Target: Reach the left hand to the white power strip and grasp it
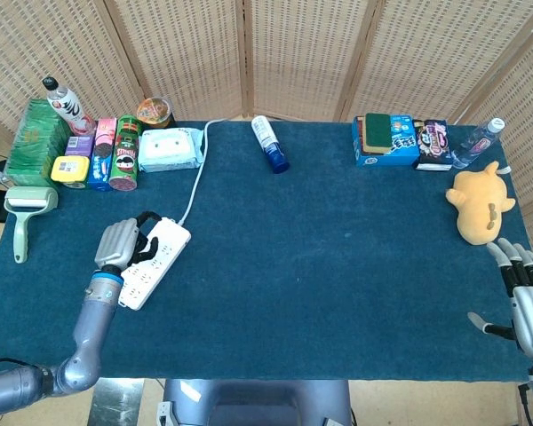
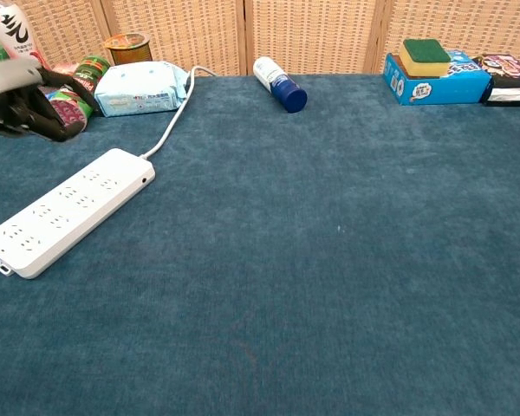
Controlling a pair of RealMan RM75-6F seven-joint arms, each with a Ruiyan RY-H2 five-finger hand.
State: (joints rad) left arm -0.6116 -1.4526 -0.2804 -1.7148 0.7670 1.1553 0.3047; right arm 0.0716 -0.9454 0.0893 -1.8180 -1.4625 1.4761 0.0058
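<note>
Hovering above the counter (image 1: 338, 293), the left hand (image 1: 117, 244) is sitting at the left edge of the white power strip (image 1: 153, 262), with its dark fingers curled inward. In the chest view the left hand (image 2: 22, 100) is showing raised clear of the white power strip (image 2: 69, 211), with nothing between the fingers. The strip is lying flat and diagonal on the blue cloth, its near end pointing toward the robot and its far end toward the back right. From that far end a white cable (image 1: 198, 173) is running up past the pale blue wipes pack (image 1: 171, 149) toward the back edge.

Behind the hand, a cluster is standing along the back left: a green Pringles can (image 1: 125, 166), a yellow container (image 1: 69, 169), a green package (image 1: 37, 142) and a bottle with a black cap (image 1: 64, 105). A green lint roller (image 1: 27, 217) is lying near the left edge. Further along the back, a white and blue spray bottle (image 1: 269, 144) is lying on its side. At the back right, a blue box (image 1: 386, 140) is carrying a green sponge, with a water bottle (image 1: 478, 142) beyond it. A yellow plush toy (image 1: 480, 202) is resting near the right edge.

The right hand (image 1: 524, 297) is waiting at the front right corner, fingers spread apart and holding nothing.
</note>
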